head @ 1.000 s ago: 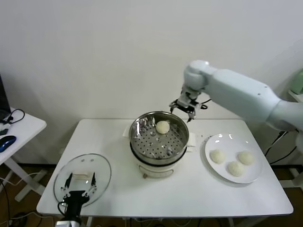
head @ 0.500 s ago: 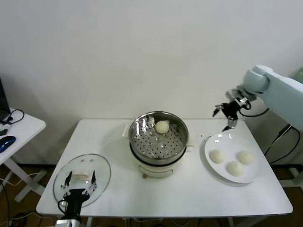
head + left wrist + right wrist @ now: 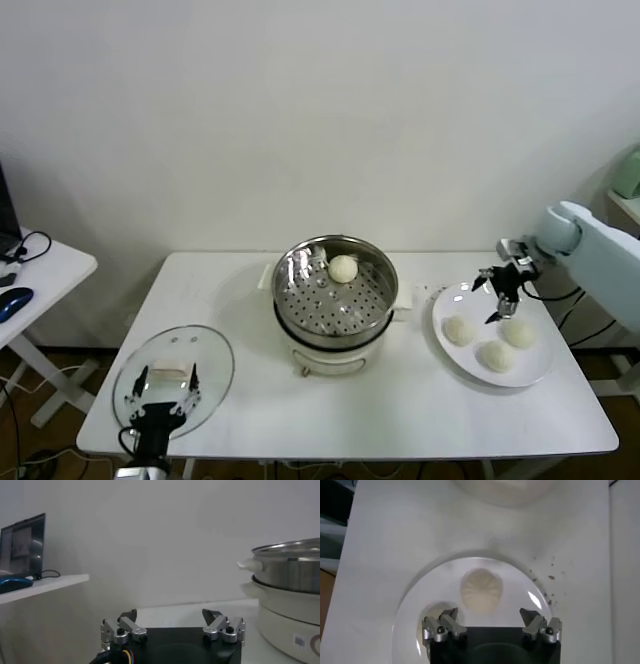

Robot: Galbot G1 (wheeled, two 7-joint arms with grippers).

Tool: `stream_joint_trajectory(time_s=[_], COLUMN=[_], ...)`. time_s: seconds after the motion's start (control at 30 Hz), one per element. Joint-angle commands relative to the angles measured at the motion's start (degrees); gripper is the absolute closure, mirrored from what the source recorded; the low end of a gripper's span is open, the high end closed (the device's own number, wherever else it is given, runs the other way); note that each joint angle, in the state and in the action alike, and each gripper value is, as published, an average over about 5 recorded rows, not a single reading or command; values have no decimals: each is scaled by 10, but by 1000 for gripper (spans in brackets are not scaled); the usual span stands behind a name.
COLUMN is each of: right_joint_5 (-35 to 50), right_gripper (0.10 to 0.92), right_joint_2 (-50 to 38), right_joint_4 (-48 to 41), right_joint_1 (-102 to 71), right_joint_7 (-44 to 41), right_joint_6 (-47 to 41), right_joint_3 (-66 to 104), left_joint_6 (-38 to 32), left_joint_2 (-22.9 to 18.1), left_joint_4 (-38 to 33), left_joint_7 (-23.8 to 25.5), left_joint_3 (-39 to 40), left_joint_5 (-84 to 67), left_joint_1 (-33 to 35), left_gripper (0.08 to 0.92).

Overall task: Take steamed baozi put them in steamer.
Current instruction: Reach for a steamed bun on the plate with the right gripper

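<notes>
White plate [image 3: 455, 357] with three baozi [image 3: 459, 330], right hand [image 3: 503, 292] spread empty above, left hand [image 3: 160, 412] parked spread at near left.

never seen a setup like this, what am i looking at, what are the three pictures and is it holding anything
This is a two-armed robot at a white table. The wide picture comes from a camera on its head; the other two come from cameras on its wrists, looking past the gripper fingers.

On the table stand a shiny steamer with one baozi inside, a white plate with three more baozi, and a glass lid.

The right gripper hangs open above the plate; its wrist view looks straight down at a baozi on plate. The left gripper is parked low by the lid, open, with the steamer off to one side in its view. Neither gripper holds anything.
</notes>
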Motion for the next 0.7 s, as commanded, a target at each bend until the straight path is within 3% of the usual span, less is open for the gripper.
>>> stream_joint_trajectory(time_s=[0.03,0.7], right_joint_5=[-38,-60], right_gripper=[203,203], right_joint_2=[57,91], right_joint_4=[-58,-102], right_joint_1=[-59,-62], right_joint_7=[6,7], right_joint_6=[1,10], right_joint_3=[48,53], left_joint_6=[0,-1], left_joint_2=[-3,-4], left_joint_4=[3,21], left_joint_7=[-1,-5], left_joint_3=[0,0], left_joint_5=[-1,-4], left_joint_1=[0,-7], left_gripper=[177,177])
